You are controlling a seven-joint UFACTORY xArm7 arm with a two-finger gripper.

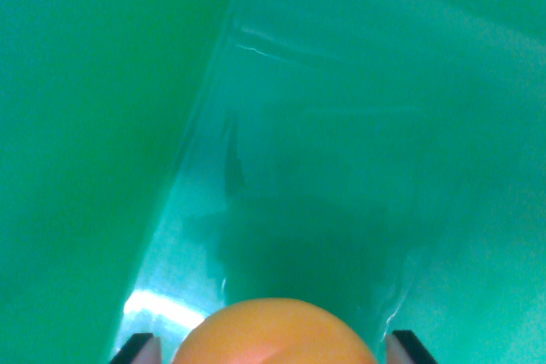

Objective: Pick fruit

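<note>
We see an orange fruit [275, 334] at the bottom edge sitting between the gripper [273, 352] fingertips [139, 350], grip contact unclear so we cannot tell, inside a green bin [77, 142] with glossy floor, nothing else nearby.

We see a smooth, faintly glossy orange fruit [275, 334] above a green container [358, 125] of shiny, smooth plastic that catches white glare streaks.

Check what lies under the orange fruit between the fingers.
Beneath the orange fruit is a glossy green surface with a dark shadow just beyond it. The patch directly under the fruit is covered, and so is whether the gripper touches it.
</note>
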